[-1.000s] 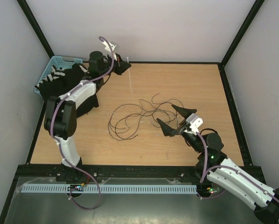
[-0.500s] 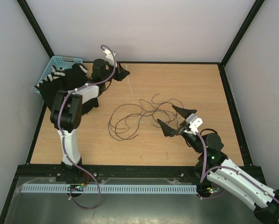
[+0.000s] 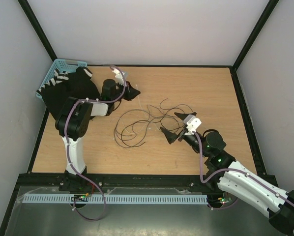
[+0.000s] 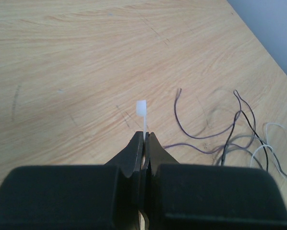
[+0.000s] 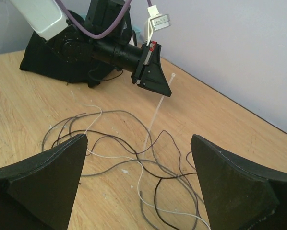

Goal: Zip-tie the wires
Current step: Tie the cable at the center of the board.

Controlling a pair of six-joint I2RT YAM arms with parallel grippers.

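Wooden table: left hand — pinching the zip tie — has swung nearer the wires; right hand, spread wide, advanced.

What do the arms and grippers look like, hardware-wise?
Left arm and right arm: white link shells, black joints, a thin purple cable looping along each. Left gripper and right gripper: white blocky mount, two black wedge-shaped fingers tapering to points. Green lights on the right arm's joints.

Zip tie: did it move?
Yes. The left tool carried the zip tie away from the table's far edge, nearer the wires.
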